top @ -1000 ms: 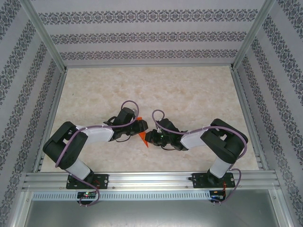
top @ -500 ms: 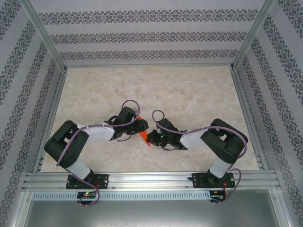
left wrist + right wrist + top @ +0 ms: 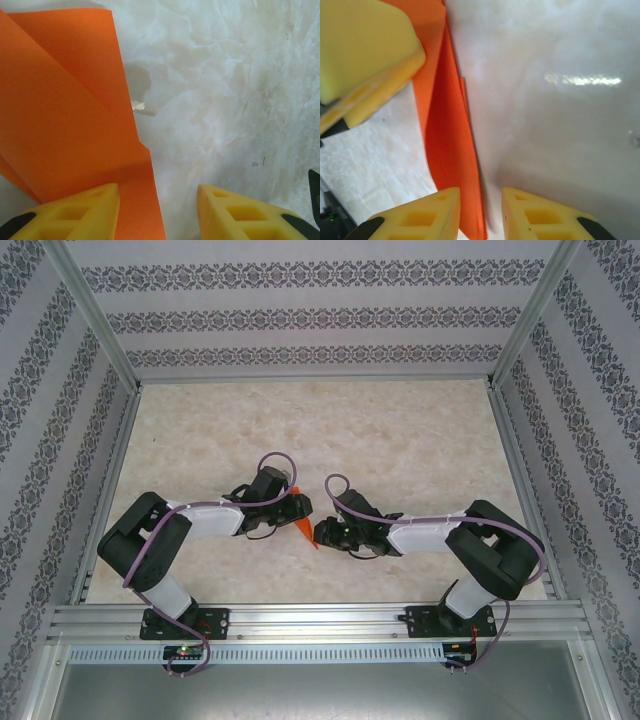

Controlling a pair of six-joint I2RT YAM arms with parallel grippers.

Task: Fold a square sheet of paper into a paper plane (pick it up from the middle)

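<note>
Marble-look table [image 3: 400,440], patterned walls [image 3: 300,320]: the folded orange paper [image 3: 305,532] lies at centre, tip toward 6 o'clock. At its 9 o'clock the left gripper [image 3: 159,192], jaws apart, seemingly weights it flat. At 3 o'clock the right gripper [image 3: 480,197] straddles the creased edge, narrowly parted, not pinching. Each arm crowds the other's approach.

Right gripper [image 3: 481,197] at bottom edge: two yellow fingers [image 3: 417,216] slightly apart, narrow gap between tips. Folded orange paper [image 3: 447,140] runs as long narrow strip from beyond left finger down into gap. Its lower end lies just beside left finger, with sliver of pale tabletop [image 3: 560,150] between paper and right finger. Layered edges visible along paper's right side. Other arm's yellow finger [image 3: 365,45] sits well beyond left finger, overlapping paper's wider end. Glare streak [image 3: 582,80] on tabletop beyond right finger.
</note>
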